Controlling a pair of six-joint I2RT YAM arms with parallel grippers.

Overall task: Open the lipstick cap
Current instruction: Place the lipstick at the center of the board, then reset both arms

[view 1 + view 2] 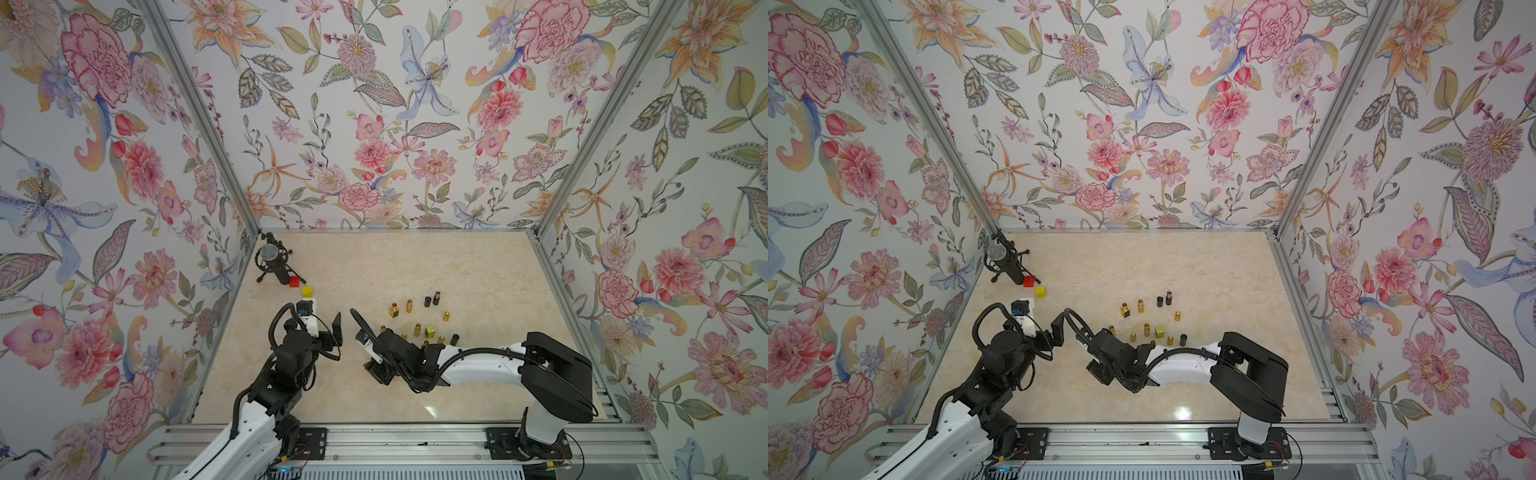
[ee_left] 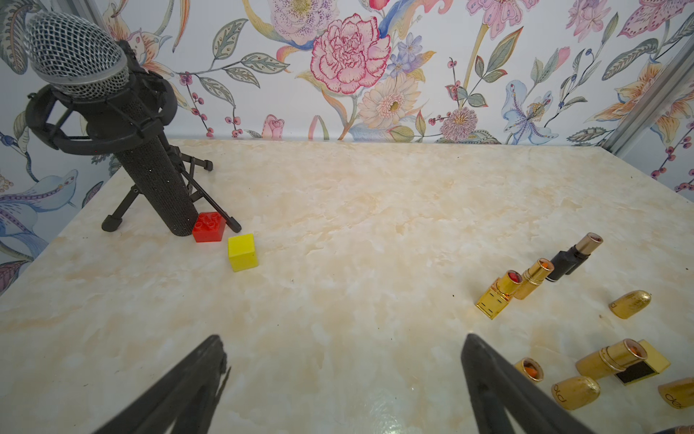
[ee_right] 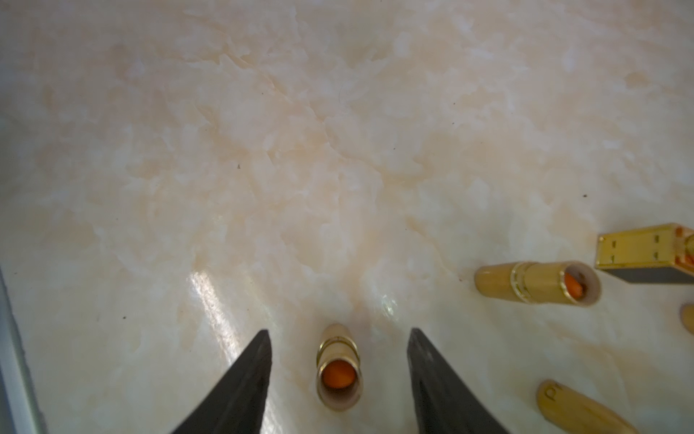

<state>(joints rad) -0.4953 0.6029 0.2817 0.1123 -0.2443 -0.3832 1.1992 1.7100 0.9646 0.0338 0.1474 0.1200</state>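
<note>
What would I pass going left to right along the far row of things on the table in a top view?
A microphone, red block, yellow block, square gold lipstick, round gold lipstick, black tube, dark lipstick.

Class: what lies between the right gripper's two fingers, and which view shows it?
An uncapped gold lipstick, orange stick showing, sits between the right gripper's fingers, touching neither; right wrist view.

Square gold lipstick (image 3: 638, 252) cut off by frame edge; gold cap (image 3: 574, 409) too, lettering partly lost.
</note>
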